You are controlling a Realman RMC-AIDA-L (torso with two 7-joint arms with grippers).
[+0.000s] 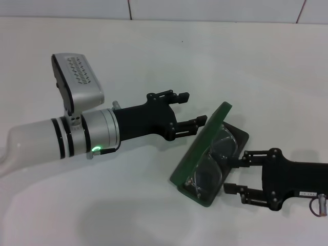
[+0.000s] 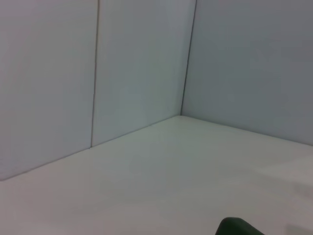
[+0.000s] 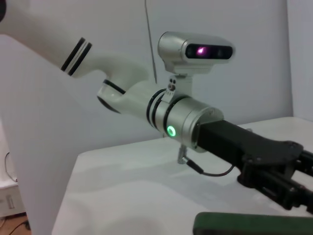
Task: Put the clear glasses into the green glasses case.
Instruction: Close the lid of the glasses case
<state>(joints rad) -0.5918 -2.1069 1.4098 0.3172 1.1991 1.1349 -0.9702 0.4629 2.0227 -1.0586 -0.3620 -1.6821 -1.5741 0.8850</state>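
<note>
The green glasses case [image 1: 201,148] lies at centre right in the head view, its lid raised and leaning over the base. The clear glasses [image 1: 218,155] rest inside on the dark lining. My left gripper [image 1: 196,108] reaches in from the left and is open, its lower finger [image 1: 197,124] just short of the outside of the lid near its top edge. My right gripper [image 1: 233,176] is open beside the base on the right, its upper finger [image 1: 248,159] at the base's rim. An edge of the case [image 3: 254,223] shows in the right wrist view, and a corner of the case [image 2: 239,228] in the left wrist view.
A white table [image 1: 154,56] carries everything, with a tiled wall [image 1: 205,9] along its far edge. The left arm [image 3: 195,122] with its wrist camera [image 1: 77,79] stretches across the left half. White walls meet in a corner [image 2: 188,58] behind the table.
</note>
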